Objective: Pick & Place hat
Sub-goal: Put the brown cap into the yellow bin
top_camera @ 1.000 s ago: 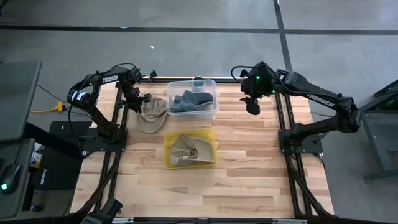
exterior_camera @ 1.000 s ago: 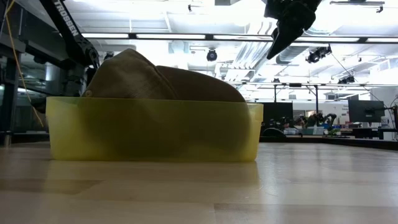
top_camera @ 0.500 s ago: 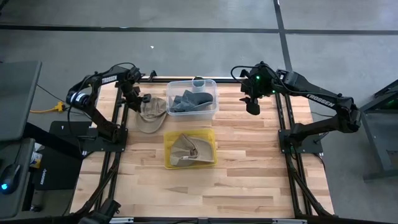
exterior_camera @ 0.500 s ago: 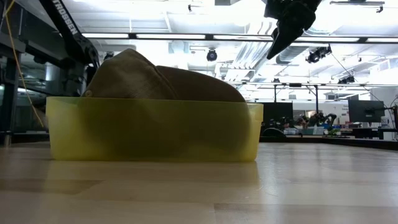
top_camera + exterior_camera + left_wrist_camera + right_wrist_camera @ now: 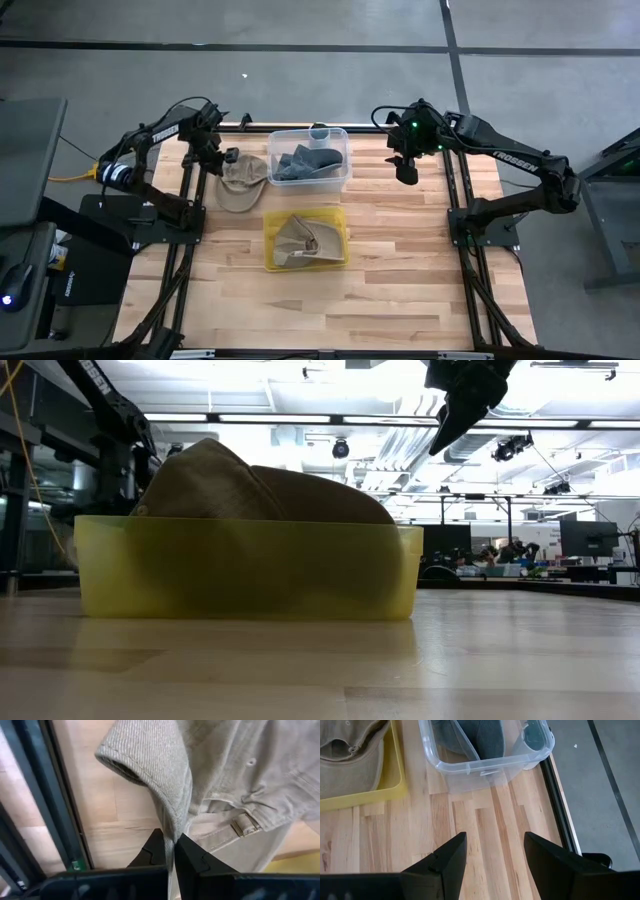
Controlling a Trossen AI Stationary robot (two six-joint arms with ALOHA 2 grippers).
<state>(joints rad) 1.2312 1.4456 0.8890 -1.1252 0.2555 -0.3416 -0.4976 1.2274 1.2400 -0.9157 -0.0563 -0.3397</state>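
A tan cap (image 5: 243, 182) is at the table's far left, next to a clear bin (image 5: 345, 170) that holds dark caps (image 5: 305, 160). My left gripper (image 5: 224, 157) is shut on this tan cap; its buckle strap (image 5: 245, 822) shows in the left wrist view. A second tan cap (image 5: 303, 238) lies in a yellow bin (image 5: 268, 240) at the table's middle and rises above its wall in the low view (image 5: 250, 485). My right gripper (image 5: 406, 170) hangs open and empty above the far right, to the right of the clear bin. My left gripper pinches a folded edge of the tan cap's cloth (image 5: 175, 827) between its two fingers (image 5: 152, 852). It comes from the table's left side, slanting down. The cap spreads away from the fingers toward the clear bin; whether its lower part rests on the table, I cannot tell.
The clear bin (image 5: 485, 767) and the yellow bin (image 5: 370, 800) stand close together mid-table. Black frame rails (image 5: 452, 185) run along the table's left and right edges. Bare wood lies at the near half (image 5: 330, 310).
My left gripper has gone a little up and toward the table's far left corner, still shut on the tan cap. The cap's held edge has gone with it. My right arm has kept still.
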